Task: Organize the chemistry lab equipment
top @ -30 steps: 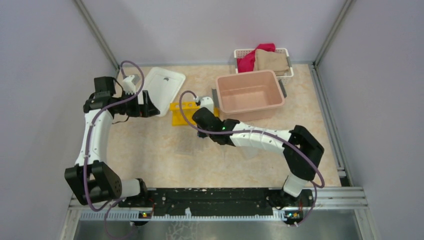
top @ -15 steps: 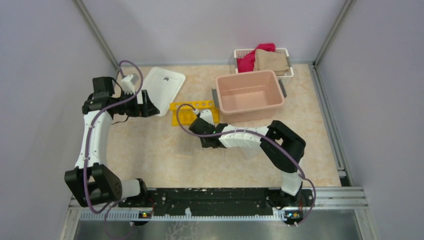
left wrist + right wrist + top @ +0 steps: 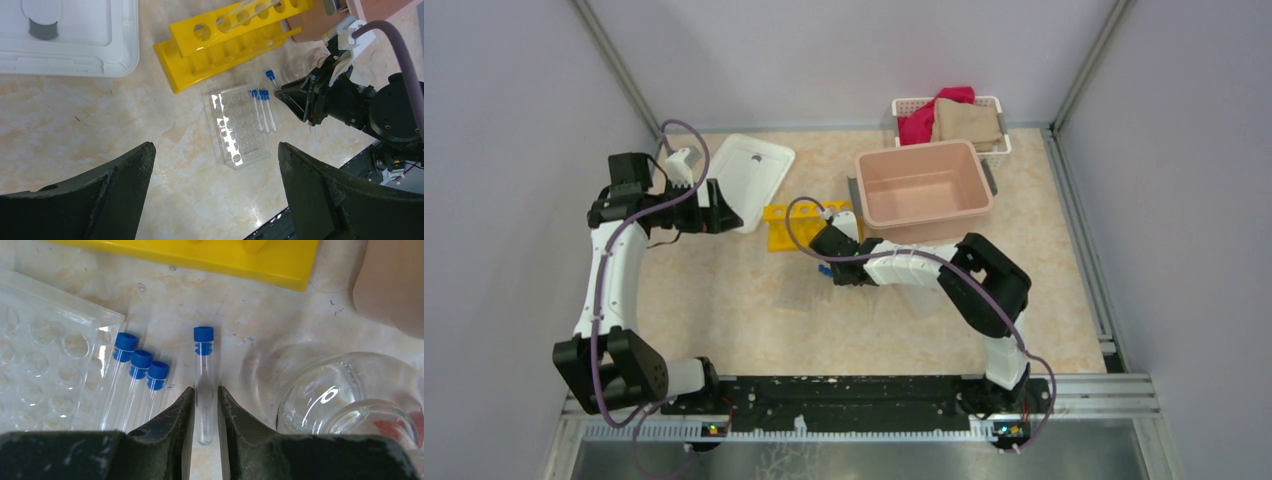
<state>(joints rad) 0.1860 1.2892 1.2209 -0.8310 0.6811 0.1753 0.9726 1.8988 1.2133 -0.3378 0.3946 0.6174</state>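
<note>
- My right gripper (image 3: pixel 206 390) has its fingers drawn narrow onto a blue-capped tube (image 3: pixel 204 352), which is low at the tabletop with its cap toward the yellow rack (image 3: pixel 225 255).
- Just left of it, three more capped tubes (image 3: pixel 136 371) lie against the clear rack (image 3: pixel 45 340).
- The round flask (image 3: pixel 345 395) sits to the right.
- My left gripper (image 3: pixel 215 148) hangs spread wide, holding nothing.

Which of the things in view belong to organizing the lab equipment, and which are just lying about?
Belongs to the job:
lone blue-capped tube
three blue-capped tubes
clear rack
yellow rack
clear flask

Just lying about:
pink tub
white lid
white basket
cloths
</note>
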